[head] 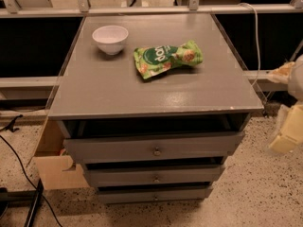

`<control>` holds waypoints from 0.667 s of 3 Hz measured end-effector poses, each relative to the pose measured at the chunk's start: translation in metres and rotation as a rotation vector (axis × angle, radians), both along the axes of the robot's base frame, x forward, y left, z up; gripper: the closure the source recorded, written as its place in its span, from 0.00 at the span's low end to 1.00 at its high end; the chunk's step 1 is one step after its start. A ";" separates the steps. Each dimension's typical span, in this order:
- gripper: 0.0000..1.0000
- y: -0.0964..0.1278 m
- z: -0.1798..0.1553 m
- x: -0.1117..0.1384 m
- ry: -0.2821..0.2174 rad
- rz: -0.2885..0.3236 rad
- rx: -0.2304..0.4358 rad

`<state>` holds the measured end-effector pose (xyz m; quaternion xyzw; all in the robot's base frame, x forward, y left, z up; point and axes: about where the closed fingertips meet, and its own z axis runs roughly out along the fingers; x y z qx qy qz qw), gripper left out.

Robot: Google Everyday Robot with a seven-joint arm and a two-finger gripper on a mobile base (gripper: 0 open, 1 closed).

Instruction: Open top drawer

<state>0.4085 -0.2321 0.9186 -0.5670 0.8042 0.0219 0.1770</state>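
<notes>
**A:** Camera view first. Where is the pincer?

**B:** The pincer sits at the far 3 o'clock edge, partly cut off. It is a pale cream shape beside the right corner of the table, over the speckled floor.

**A:** Wide, narrow, or holding something?

**B:** I cannot tell how it stands. It touches nothing that I can see and is clear of the drawers.

**A:** And the top drawer?

**B:** The top drawer is right under the table's front edge, uppermost in the stack. Its long axis runs from 9 o'clock to 3 o'clock, and its flat front faces 6 o'clock, toward the camera. A small round knob sits at the middle of the front. A dark gap shows between the top of the front and the table's edge above.

**A:** Counts?

**B:** Three grey drawers: the top one, a middle drawer and a bottom drawer, stacked toward 6 o'clock, with one knob each, so three knobs. On the table are one white bowl at 11 o'clock and one green snack bag just to its 3 o'clock side, apart from it. One cardboard box stands on the floor at 9 o'clock of the drawers.
</notes>
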 end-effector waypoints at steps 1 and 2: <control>0.00 -0.001 -0.023 -0.010 0.011 -0.001 0.039; 0.00 0.003 -0.048 -0.022 0.018 0.013 0.075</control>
